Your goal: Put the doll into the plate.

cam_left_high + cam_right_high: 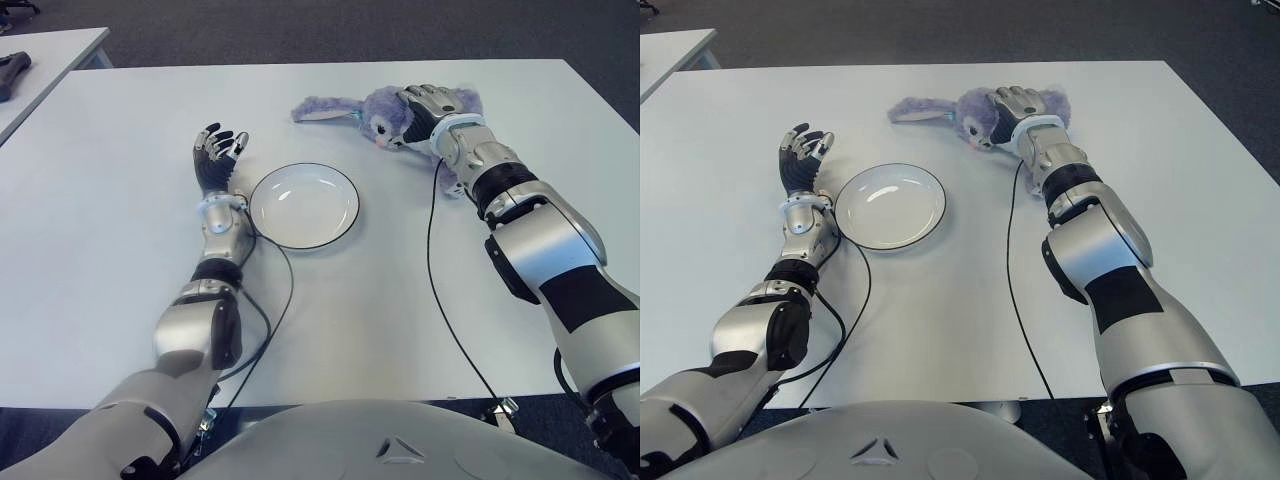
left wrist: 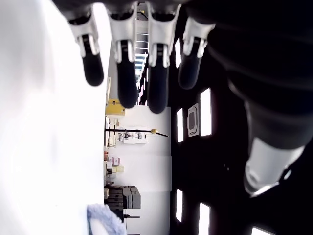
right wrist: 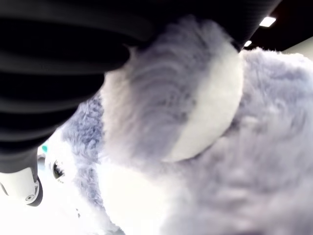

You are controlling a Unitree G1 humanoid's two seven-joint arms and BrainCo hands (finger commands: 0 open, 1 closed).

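arms: silver-grey rounded metal shells with black joint sections and black panels
left hand (image 1: 218,153): black palm and dark fingers with pale silver knuckle segments
right hand (image 1: 428,110): silver back plates over black fingers, pale ring at the wrist
cables: thin black cable looping from each forearm
torso: smooth grey shell with small triangular mark

Left robot hand (image 1: 218,152) upright, fingers spread
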